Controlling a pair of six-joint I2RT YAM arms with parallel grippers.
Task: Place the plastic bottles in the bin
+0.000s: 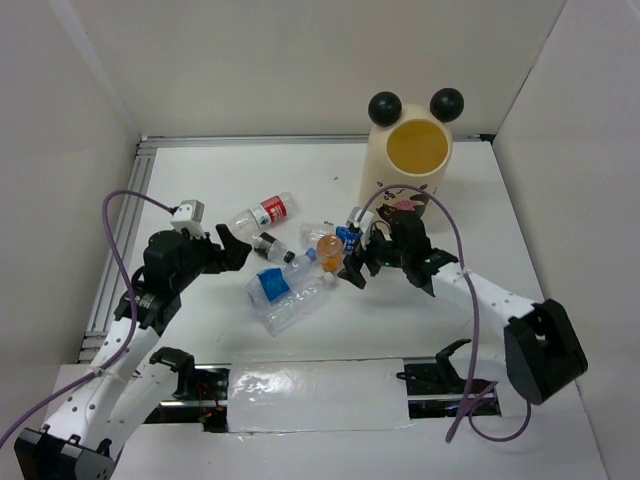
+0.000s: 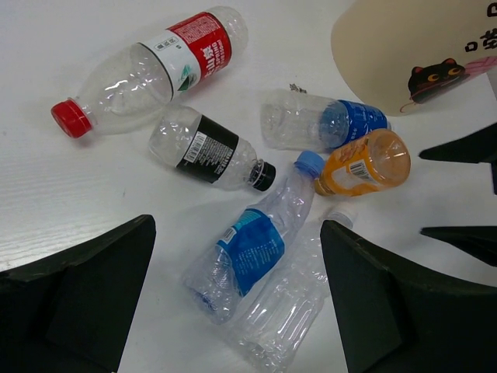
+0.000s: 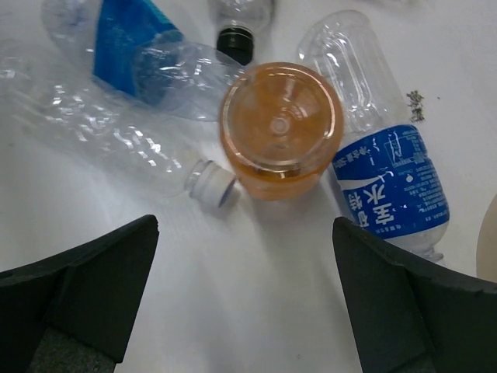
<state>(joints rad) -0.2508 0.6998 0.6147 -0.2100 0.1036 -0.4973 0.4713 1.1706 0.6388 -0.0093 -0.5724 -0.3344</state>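
Bottles (image 1: 288, 298) lie on table (image 1: 205, 180); bin (image 1: 380, 172) shows yellow inside.
We see left end effector (image 1: 232, 246), right end effector (image 1: 358, 263) released.

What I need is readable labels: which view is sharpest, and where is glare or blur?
Left wrist view: sharpest; the black-labelled bottle shows a crisp barcode. Right wrist view: the blue-labelled bottle at right is legible, the jaws near-black. Top external view: bottles too small to read, glare on the shiny near-edge strip.
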